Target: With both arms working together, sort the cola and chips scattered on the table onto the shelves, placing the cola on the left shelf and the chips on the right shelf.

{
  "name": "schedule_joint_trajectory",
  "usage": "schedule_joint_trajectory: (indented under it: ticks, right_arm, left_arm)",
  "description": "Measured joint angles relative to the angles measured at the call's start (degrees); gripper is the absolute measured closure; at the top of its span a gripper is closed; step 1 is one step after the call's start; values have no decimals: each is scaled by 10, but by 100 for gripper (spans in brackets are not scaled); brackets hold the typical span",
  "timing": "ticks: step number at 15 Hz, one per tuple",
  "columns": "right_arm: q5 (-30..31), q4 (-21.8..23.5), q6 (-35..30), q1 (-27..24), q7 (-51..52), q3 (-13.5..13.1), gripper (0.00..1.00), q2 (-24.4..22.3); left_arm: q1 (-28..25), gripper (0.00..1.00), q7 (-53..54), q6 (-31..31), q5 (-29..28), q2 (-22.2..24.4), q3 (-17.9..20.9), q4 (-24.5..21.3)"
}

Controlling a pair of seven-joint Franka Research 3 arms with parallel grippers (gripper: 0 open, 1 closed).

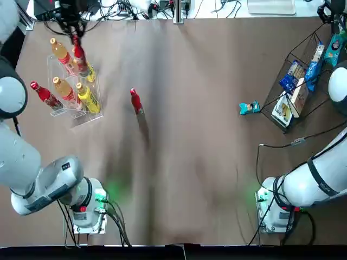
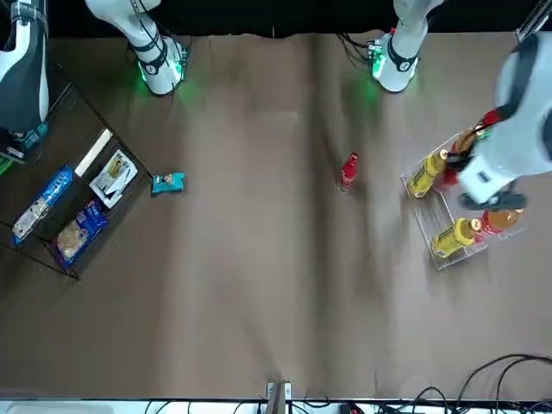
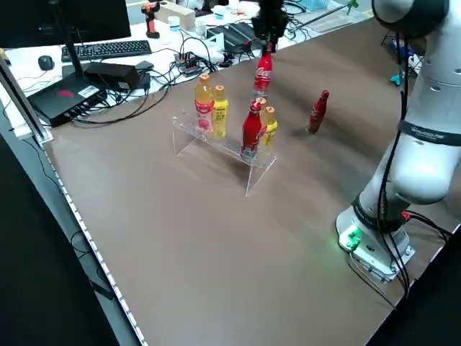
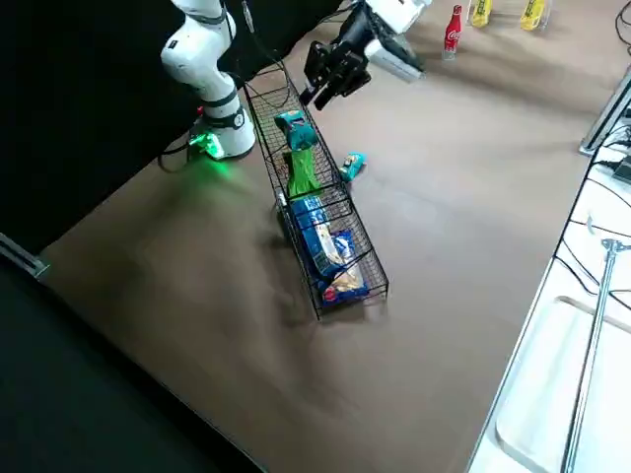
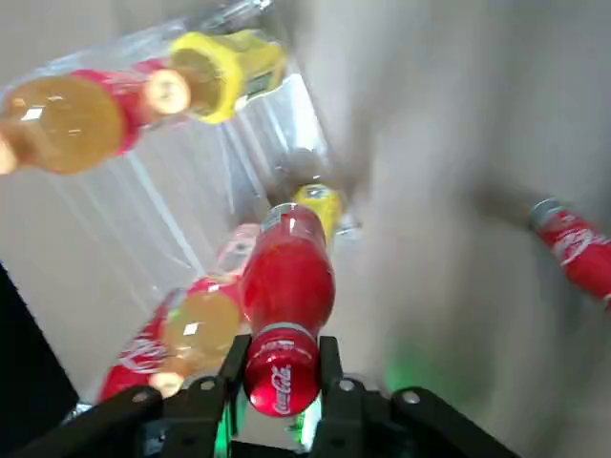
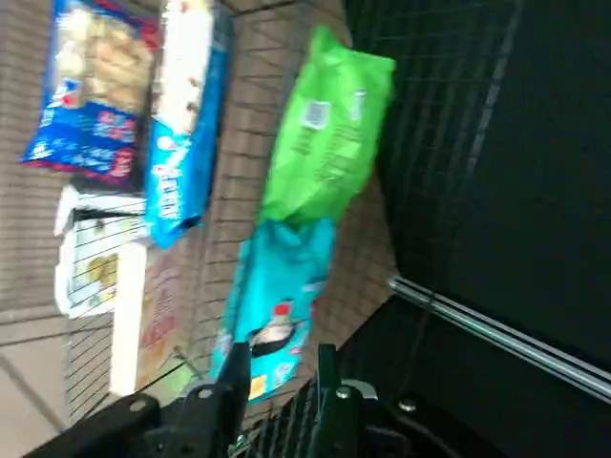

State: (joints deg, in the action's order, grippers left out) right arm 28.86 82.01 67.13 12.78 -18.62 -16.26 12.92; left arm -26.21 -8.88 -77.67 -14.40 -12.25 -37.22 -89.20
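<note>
Left gripper [image 5: 284, 345] | cola [image 5: 286, 277] between fingers [image 5: 330, 372] | right gripper [image 6: 282, 353] | above chips [image 6: 277, 296] in basket [image 4: 368, 239]

The brown table [image 1: 190, 162] carries a clear rack [image 1: 60, 112], a wire basket [image 1: 310, 106], one cola [image 1: 136, 101] and a teal packet [image 1: 249, 108].

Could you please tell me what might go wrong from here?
The left gripper holds a cola bottle by its cap over the crowded clear rack, so the bottle could swing and knock its neighbours.

The right gripper is above the wire basket; descending, it might catch the rim or disturb the teal packet below.
</note>
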Motion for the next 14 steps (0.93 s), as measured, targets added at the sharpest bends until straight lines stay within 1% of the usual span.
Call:
schedule_joint_trajectory:
  ticks: [1, 3, 4, 6, 7, 8, 9, 11, 14]
  right_arm:
    - [-23, -3, 0, 4, 0, 1, 65, 0]
    - [-99, -6, 3, 10, -33, 2, 63, 0]
    - [-141, -6, 7, 12, -66, 2, 56, 0]
    - [-215, -2, 28, 13, -137, 4, 55, 4]
    - [-252, 0, 32, 13, -174, 4, 50, 10]
    - [-283, 6, 34, 13, -210, 4, 50, 18]
    - [-304, 14, 37, 13, -241, 4, 49, 27]
    - [-323, 43, 61, 21, -303, 5, 48, 53]
    - [-331, 101, 146, 53, -395, 8, 44, 105]
  left_arm:
    - [-25, 68, 37, 5, 0, 8, 0, 0]
    - [-66, 68, 93, 11, 0, 15, 0, 0]
    - [-81, 68, 114, 13, 0, 16, 0, -1]
    - [-102, 68, 140, 14, 0, 17, 0, -5]
    - [-111, 68, 148, 14, 0, 17, -1, -8]
    - [-119, 68, 156, 14, 0, 18, -1, -12]
    - [-129, 68, 167, 10, 0, 20, -2, -16]
    - [-154, 68, 191, -5, 0, 24, -3, -25]
    - [-191, 68, 225, -25, 0, 28, -4, -30]
